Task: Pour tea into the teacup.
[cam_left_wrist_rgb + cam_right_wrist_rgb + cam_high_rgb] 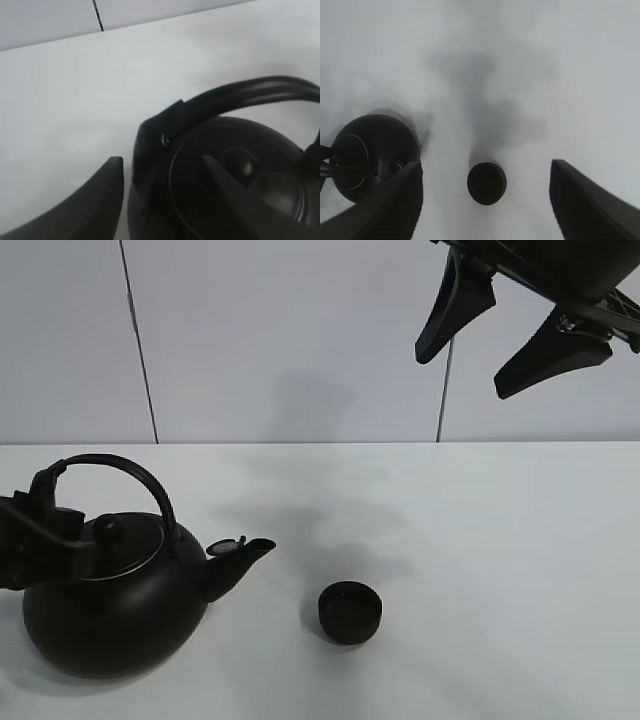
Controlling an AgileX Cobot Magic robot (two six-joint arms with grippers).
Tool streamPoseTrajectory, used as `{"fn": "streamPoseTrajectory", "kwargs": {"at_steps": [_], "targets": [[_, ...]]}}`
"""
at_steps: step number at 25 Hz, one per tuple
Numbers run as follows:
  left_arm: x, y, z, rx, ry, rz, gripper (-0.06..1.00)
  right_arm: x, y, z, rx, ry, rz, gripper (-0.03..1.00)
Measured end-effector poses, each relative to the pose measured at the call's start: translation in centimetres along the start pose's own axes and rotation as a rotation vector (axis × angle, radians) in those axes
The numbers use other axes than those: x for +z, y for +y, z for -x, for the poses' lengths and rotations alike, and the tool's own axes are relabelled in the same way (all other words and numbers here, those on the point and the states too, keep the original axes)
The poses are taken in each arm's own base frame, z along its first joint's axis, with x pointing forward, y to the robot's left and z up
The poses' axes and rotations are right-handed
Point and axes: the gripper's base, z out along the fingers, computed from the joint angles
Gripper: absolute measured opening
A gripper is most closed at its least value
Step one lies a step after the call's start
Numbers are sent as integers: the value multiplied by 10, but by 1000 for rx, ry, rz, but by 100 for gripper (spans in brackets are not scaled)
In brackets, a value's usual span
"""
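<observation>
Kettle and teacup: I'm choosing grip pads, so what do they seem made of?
Kettle: probably enamelled or painted metal, black with a soft sheen on its lid. Teacup: matte black with no highlights, perhaps ceramic or cast iron; the look leaves it open.

The kettle [110, 610] is black all over, body, arched handle [125, 475], lid knob [107, 531] and spout [240, 558] alike, with a faint sheen on the lid. The teacup [350, 612] is matte black, inside and out. The table [500, 570] is plain white, without pattern, marked only by soft grey shadows. The wall [290, 340] behind is pale grey-white, crossed by thin dark seam lines. Both the left tool [45, 540] and the right tool [510, 335] are black.
</observation>
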Motion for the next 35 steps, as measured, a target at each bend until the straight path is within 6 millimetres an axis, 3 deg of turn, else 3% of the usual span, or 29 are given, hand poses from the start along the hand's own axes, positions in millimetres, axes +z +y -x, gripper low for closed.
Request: {"fn": "streamPoseTrajectory", "kwargs": {"at_steps": [15, 20, 29, 35], "targets": [[-2, -1, 0, -139, 18, -11, 34, 0, 0, 0, 0, 0, 0, 49], [-16, 3, 18, -210, -58, -44, 34, 0, 0, 0, 0, 0, 0, 49], [-45, 5, 33, -352, -54, -165, 34, 0, 0, 0, 0, 0, 0, 49], [-65, -3, 75, -425, -87, -312, 45, 0, 0, 0, 0, 1, 0, 49]]}}
